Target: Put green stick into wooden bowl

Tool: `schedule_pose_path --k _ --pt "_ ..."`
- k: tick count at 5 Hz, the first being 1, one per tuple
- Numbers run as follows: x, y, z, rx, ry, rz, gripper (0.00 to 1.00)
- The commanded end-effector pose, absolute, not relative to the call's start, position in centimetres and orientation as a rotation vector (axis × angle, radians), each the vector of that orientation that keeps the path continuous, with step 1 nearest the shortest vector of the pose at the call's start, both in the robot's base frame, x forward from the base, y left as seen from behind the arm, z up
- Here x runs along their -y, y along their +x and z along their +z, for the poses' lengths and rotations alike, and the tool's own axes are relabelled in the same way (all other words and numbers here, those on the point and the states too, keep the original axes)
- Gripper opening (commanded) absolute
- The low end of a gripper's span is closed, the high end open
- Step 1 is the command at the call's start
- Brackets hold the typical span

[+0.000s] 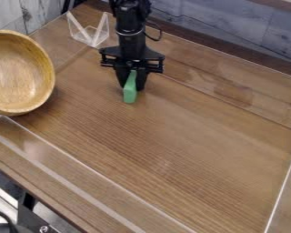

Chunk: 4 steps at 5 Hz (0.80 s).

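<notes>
The green stick [131, 90] stands tilted on the wooden table, with its lower end on the surface and its upper end between my fingers. My gripper [132, 78] points straight down and is shut on the stick's top. The wooden bowl [43, 62] sits upright at the left edge of the view, a short way left of the gripper, with nothing inside it.
A clear plastic piece [86, 33] stands behind the arm at the back. A transparent barrier [135, 177] runs along the table's front and right sides. A grey plank wall [233, 23] closes the back.
</notes>
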<state>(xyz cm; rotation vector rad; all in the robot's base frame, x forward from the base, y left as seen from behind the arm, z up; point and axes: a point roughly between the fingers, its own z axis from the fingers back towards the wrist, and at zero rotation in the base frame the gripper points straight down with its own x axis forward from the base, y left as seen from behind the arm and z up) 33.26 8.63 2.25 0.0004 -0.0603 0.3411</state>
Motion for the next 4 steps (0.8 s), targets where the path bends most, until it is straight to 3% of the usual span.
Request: schedule_pose_path --k 1,4 --pt "-8.72 33.90 2.61 0.080 -0.002 0.347 0.00" --pt "-9.10 34.06 2.08 0.071 -0.008 0.368 0.00"
